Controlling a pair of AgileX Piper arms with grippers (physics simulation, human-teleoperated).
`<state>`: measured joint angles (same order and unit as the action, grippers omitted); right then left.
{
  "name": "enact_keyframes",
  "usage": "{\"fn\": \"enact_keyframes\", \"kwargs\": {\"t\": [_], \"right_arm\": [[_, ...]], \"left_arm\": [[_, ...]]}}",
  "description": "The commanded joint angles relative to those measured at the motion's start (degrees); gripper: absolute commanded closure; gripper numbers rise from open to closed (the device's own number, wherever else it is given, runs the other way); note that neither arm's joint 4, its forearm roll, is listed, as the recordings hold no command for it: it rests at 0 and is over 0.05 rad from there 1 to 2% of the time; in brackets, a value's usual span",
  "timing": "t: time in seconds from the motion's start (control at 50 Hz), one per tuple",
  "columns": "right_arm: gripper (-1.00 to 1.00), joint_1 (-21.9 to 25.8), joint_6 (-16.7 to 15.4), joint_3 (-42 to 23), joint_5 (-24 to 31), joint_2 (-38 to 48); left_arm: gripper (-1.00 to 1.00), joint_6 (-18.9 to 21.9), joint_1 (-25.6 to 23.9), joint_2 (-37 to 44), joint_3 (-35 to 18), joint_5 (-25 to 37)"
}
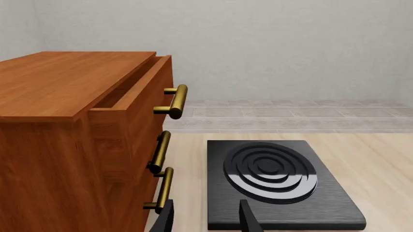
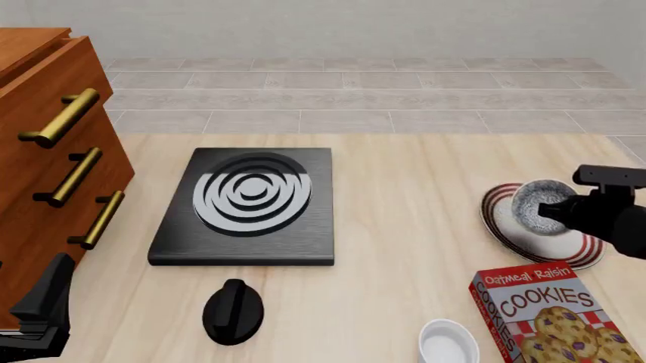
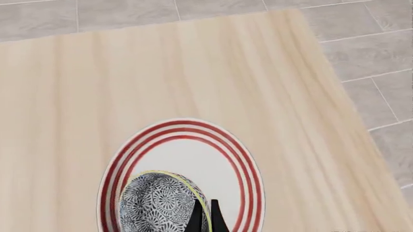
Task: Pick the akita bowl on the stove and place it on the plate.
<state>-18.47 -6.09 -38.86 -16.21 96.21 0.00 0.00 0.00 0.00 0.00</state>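
Wooden drawer cabinet (image 2: 45, 144) at far left, the left gripper (image 2: 41, 306) idle below it, fingers parted and empty; stove (image 2: 247, 208) left of centre, its burner bare; black knob (image 2: 233, 310) just in front; white ramekin (image 2: 448, 344) and cookie box (image 2: 545, 318) nearer the camera at right; akita bowl (image 2: 538, 208) over the plate (image 2: 497, 214), within its striped rim; the right gripper (image 3: 204, 216), fingers nearly together, pinches the bowl's rim; contact with the plate cannot be judged.
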Motion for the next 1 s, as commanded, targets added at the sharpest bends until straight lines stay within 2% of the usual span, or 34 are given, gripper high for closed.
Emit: {"fn": "enact_keyframes", "kwargs": {"t": [0.02, 0.42, 0.88, 0.9, 0.92, 1.0], "right_arm": [[1.00, -0.90, 0.58, -0.44, -1.14, 1.70], [1.00, -2.39, 1.68, -0.28, -5.60, 7.41], [1.00, -1.57, 2.51, -2.07, -6.25, 10.50], [-1.00, -1.70, 2.24, -2.03, -6.07, 9.79], [-1.00, -0.46, 2.38, -0.16, -7.46, 6.91], [-1.00, -0.06, 2.56, -0.20, -6.49, 6.03]], "left_arm": [[-1.00, 0.00, 0.00, 0.00, 0.00, 0.00], [-1.00, 0.00, 0.00, 0.00, 0.00, 0.00], [-1.00, 0.00, 0.00, 0.00, 0.00, 0.00], [-1.00, 0.00, 0.00, 0.00, 0.00, 0.00], [-1.00, 0.00, 0.00, 0.00, 0.00, 0.00], [-1.00, 0.00, 0.00, 0.00, 0.00, 0.00]]}}
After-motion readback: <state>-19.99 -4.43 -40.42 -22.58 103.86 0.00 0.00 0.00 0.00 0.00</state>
